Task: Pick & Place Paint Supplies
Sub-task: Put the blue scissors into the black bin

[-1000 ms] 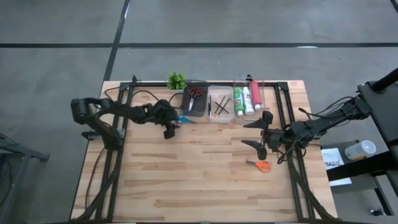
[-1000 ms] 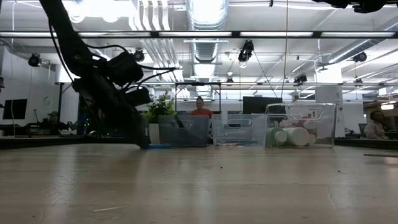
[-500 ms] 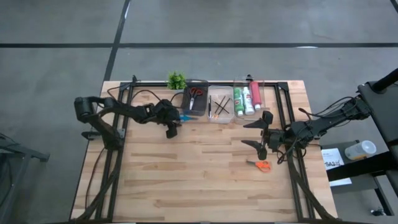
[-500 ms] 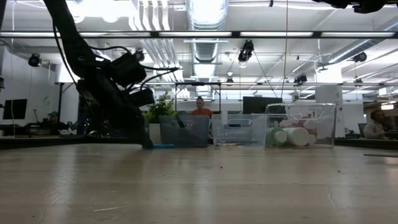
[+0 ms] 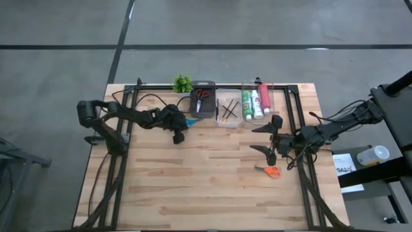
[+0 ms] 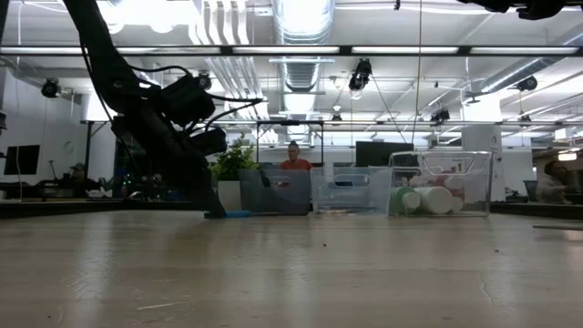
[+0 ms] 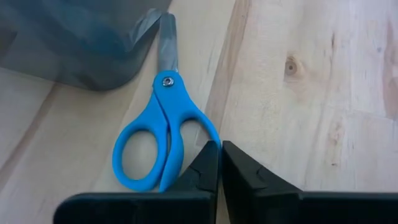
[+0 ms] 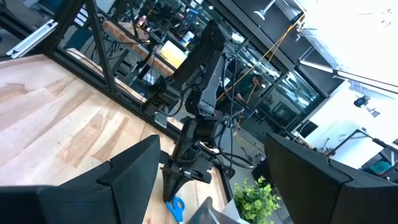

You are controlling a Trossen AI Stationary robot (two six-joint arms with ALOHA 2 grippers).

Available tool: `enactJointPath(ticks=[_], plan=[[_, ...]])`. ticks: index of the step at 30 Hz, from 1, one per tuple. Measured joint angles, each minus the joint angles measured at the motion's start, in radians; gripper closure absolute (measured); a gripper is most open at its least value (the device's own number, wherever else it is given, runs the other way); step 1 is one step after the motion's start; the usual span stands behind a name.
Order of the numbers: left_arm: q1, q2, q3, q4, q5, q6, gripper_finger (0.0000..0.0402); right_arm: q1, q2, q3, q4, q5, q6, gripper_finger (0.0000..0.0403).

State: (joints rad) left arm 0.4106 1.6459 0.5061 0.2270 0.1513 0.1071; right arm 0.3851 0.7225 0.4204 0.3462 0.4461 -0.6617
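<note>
Labels on paint tubes (image 5: 255,103) unreadable.

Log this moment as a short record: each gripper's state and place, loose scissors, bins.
left gripper: shut on one handle loop of the blue scissors
blue scissors: flat on table, blade tip at the dark bin
right gripper: open, waiting near the orange scissors
dark bin: holds red scissors
middle bin: brushes
right bin: paint tubes

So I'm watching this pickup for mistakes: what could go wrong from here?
1. The left gripper has its jaws shut beside the blue scissors, touching one handle loop at most, so lifting now probably leaves them on the table.
2. The blade tip lies against the dark bin; a nudge could wedge it underneath.
</note>
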Motion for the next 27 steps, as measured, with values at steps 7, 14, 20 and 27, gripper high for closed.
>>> enactJointPath(ticks=[7, 14, 20, 27], plan=[[-0.026, 0.0, 0.0, 0.004, -0.003, -0.029, 0.039, 0.0, 0.0, 0.0, 0.0, 0.0, 0.001, 0.0115], [-0.061, -0.046, -0.005, -0.027, 0.008, -0.062, 0.039, 0.0, 0.0, 0.0, 0.0, 0.0, 0.002, 0.0115], [-0.108, -0.092, -0.007, -0.033, 0.018, -0.063, 0.039, 0.001, 0.0, 0.0, 0.0, 0.0, 0.001, 0.0115], [-0.147, -0.11, 0.047, -0.024, -0.035, -0.116, 0.039, 0.001, 0.0, 0.0, 0.0, 0.0, 0.003, 0.0115]])
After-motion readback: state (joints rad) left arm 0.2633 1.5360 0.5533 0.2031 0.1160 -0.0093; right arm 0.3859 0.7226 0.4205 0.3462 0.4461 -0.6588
